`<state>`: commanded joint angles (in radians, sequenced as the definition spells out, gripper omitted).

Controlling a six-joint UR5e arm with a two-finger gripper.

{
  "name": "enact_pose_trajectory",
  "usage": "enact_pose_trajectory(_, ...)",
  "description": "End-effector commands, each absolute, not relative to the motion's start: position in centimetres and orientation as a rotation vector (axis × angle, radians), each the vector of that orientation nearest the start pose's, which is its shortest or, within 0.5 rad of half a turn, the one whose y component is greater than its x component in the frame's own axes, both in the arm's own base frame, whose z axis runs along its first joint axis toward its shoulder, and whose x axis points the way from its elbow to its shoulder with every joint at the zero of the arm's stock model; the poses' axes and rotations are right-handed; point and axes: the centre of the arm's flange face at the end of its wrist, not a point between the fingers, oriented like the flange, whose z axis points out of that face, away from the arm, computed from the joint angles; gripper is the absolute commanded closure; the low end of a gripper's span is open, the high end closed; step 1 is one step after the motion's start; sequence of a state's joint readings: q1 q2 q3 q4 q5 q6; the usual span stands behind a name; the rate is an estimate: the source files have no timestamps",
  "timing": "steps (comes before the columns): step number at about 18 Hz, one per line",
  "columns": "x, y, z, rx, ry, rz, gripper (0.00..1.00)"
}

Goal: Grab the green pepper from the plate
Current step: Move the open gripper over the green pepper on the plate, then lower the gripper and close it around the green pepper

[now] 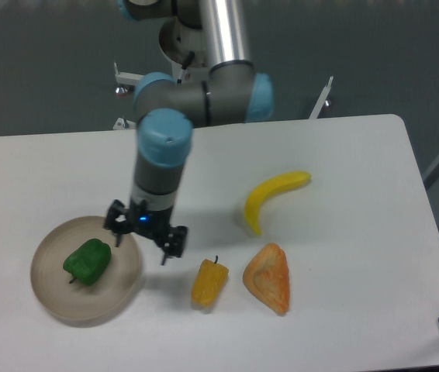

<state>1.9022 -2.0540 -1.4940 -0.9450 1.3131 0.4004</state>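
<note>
Jaws spread apart and holding nothing: my gripper (143,239) hangs over the right rim of the plate (57,302) at lower left of the frame. On that plate, left of my fingers, lies the green pepper (88,261). Toward lower centre lie a yellow pepper (208,284), an orange wedge (268,279) and a banana (271,197).

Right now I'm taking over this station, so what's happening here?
The gripper hangs open and empty over the right rim of the plate, holding nothing. The green pepper lies untouched on the plate, just left of the jaws. A yellow pepper, a banana and a pastry lie to the right.
</note>
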Motion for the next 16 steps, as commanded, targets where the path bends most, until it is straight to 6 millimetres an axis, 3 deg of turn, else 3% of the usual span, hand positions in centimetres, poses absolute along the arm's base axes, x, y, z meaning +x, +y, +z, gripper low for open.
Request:
enact_pose_trajectory(8,-2.6,70.1,28.0,-2.846,0.251,-0.156,0.00)
enact_pose_trajectory(16,-1.0,70.4,26.7,-2.861,0.285,-0.165,0.00)
